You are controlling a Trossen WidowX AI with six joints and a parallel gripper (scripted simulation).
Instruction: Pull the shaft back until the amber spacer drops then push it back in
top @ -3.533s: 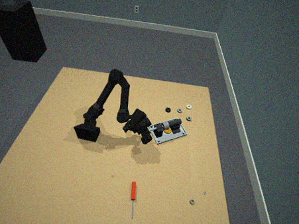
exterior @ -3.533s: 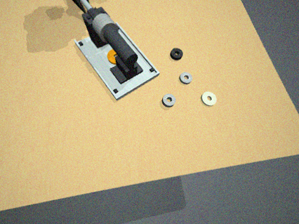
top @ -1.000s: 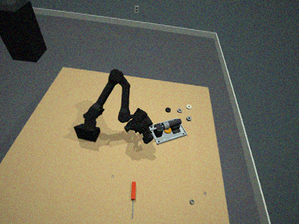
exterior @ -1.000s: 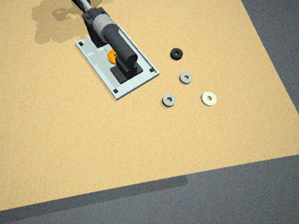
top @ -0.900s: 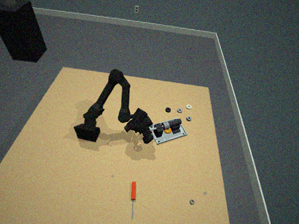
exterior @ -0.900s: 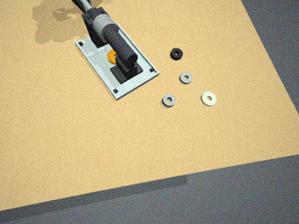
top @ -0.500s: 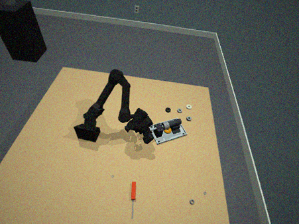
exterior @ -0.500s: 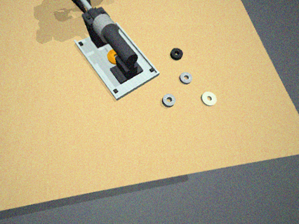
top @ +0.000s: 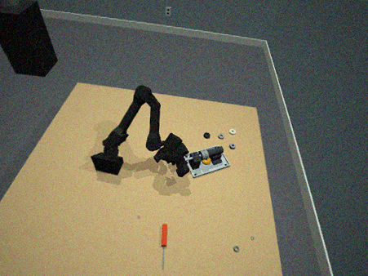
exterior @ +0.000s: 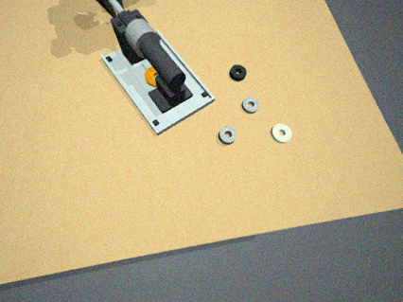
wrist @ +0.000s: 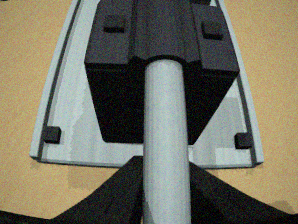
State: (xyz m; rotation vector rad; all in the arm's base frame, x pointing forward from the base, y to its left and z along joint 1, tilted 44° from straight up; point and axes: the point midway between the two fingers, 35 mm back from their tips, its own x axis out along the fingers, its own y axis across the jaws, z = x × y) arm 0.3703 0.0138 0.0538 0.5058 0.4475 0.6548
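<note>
Pale metal shaft (exterior: 114, 3) (wrist: 166, 140) is pinched in the nearly closed gripper (top: 185, 164) (exterior: 119, 11) (wrist: 157, 165). Rightward, grey spacers (top: 205, 154) (exterior: 139, 34) remain up by the dark housing (top: 216, 151) (exterior: 161, 59); the amber spacer (top: 206, 161) (exterior: 151, 76) lies below, on the base plate (top: 201, 172) (exterior: 188, 106). Probably the push-home step: drive straight, then release. Loose rings (top: 232, 146) (exterior: 227, 135) beyond seem out of the way.

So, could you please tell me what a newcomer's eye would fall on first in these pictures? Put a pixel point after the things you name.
Probably the red-handled screwdriver (top: 164, 235), lying alone toward the near edge of the table in the top view. Next, perhaps, the amber spacer (top: 206, 161) (exterior: 151, 77), bright orange on the pale base plate (top: 201, 173) (exterior: 186, 109) beneath the dark cylinder (top: 216, 151) (exterior: 161, 59). The wrist view is dominated by the pale shaft (exterior: 114, 3) (wrist: 166, 125), running up into a dark block (exterior: 128, 44) (wrist: 115, 95).
</note>
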